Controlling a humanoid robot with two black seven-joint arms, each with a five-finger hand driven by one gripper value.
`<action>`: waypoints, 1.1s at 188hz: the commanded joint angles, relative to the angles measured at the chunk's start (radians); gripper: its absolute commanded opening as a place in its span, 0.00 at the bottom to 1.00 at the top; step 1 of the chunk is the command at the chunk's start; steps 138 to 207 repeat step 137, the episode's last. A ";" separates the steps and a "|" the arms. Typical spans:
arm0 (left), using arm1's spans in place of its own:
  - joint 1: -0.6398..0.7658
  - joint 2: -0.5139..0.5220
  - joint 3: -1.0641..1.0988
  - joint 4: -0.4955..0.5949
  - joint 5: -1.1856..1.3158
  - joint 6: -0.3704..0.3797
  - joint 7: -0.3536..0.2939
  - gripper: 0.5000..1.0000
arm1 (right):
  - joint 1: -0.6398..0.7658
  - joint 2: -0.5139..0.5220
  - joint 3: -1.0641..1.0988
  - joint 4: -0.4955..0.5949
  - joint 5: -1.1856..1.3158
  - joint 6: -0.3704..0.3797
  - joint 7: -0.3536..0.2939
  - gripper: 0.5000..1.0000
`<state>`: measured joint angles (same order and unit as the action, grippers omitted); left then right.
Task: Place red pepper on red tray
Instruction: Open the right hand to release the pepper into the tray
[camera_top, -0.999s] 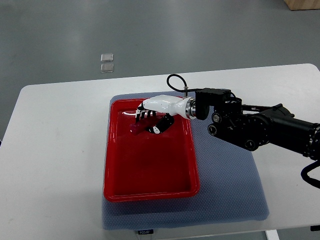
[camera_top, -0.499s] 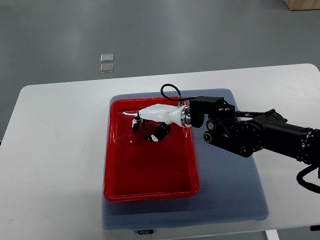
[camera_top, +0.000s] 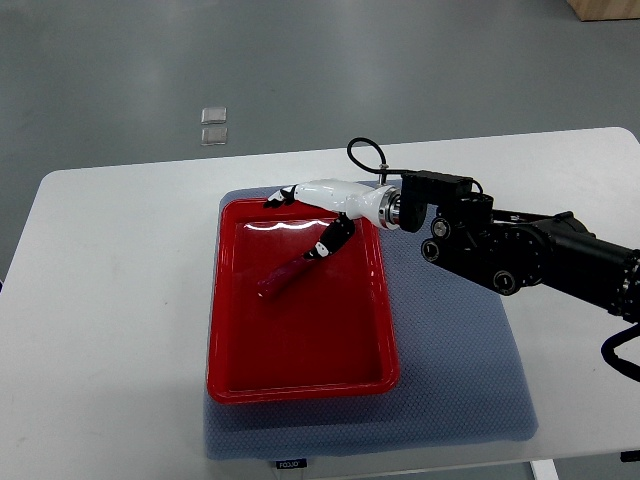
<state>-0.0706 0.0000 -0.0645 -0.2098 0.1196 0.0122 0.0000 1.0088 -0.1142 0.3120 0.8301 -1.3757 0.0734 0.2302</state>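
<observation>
Released since the earlier frame, red pepper (camera_top: 287, 277) lies on red tray (camera_top: 300, 380).
Right hand (camera_top: 312, 203) hangs spread, empty; withdrawal seems next.

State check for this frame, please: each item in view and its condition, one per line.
red pepper: lying flat in the tray, released
red tray: on the blue mat, holding the pepper only
right hand: open, fingers spread above the tray's far end
blue mat: flat on the white table

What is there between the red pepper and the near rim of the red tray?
Nothing: in the top view, only bare tray floor lies between the red pepper and the near rim of the red tray.
</observation>
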 joint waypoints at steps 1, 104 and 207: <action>0.000 0.000 0.000 0.000 0.000 0.000 0.000 1.00 | -0.035 -0.019 0.125 0.000 0.101 0.002 0.000 0.71; 0.000 0.000 0.005 -0.003 0.000 0.000 0.000 1.00 | -0.348 -0.015 0.679 -0.051 1.250 0.128 0.009 0.83; 0.000 0.000 0.005 -0.003 0.002 0.000 0.000 1.00 | -0.352 -0.015 0.682 -0.117 1.288 0.151 0.009 0.83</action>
